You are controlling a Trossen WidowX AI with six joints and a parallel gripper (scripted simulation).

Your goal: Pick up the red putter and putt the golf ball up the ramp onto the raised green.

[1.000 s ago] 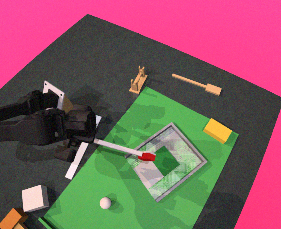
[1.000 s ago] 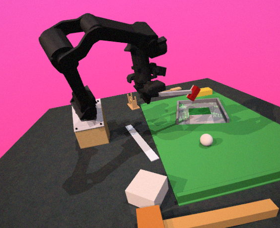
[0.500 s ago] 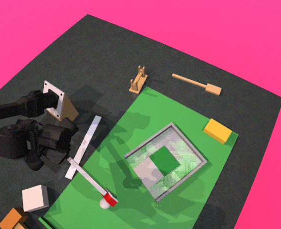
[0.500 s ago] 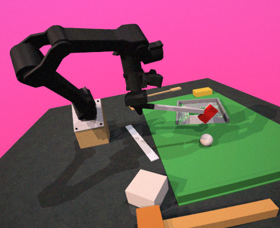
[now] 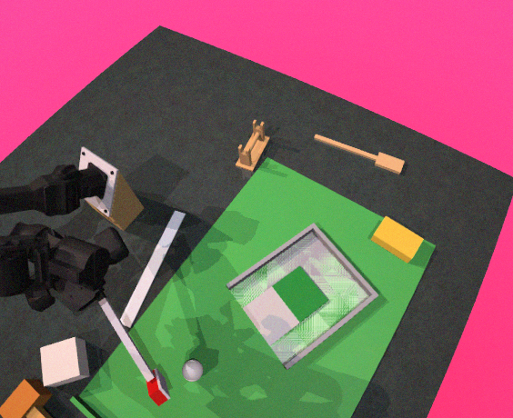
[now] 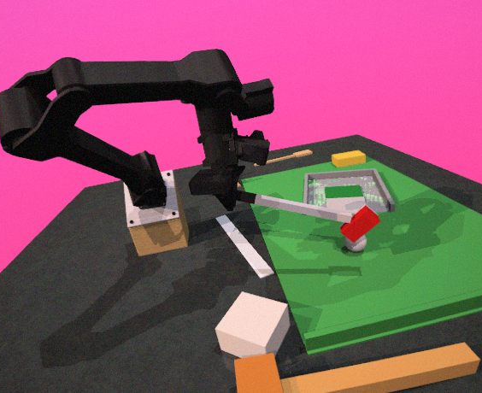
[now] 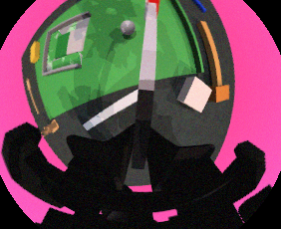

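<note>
Top view: the gripper [image 5: 97, 295] is closed narrowly on the butt end of the red putter [image 5: 133, 347], whose grey shaft runs out over the green mat [image 5: 342, 227] to the red head. The head is placed just beside the golf ball [image 5: 192, 370], on the side away from the raised green [image 5: 300, 293]. The light ramp [image 5: 269, 313] lies between ball and green, inside the grey frame [image 5: 367, 288]. A misaligned stroke is judged the main risk: the ball could strike the frame wall or roll past the ramp.

Exterior view: the putter head [image 6: 360, 223] is seen tilted and apparently above the golf ball [image 6: 355, 243], overlapping it in the picture; contact cannot be confirmed. If the head is carried too high, the ball may be topped or missed. The shaft [image 6: 300, 208] is held only at its end, so twisting in the fingers on impact is considered possible.

Wrist view: the shaft [image 7: 147, 62] is seen running straight out from between the fingers, with the ball [image 7: 128, 27] to its left near the head. Excess force could send the ball beyond the green.
</note>
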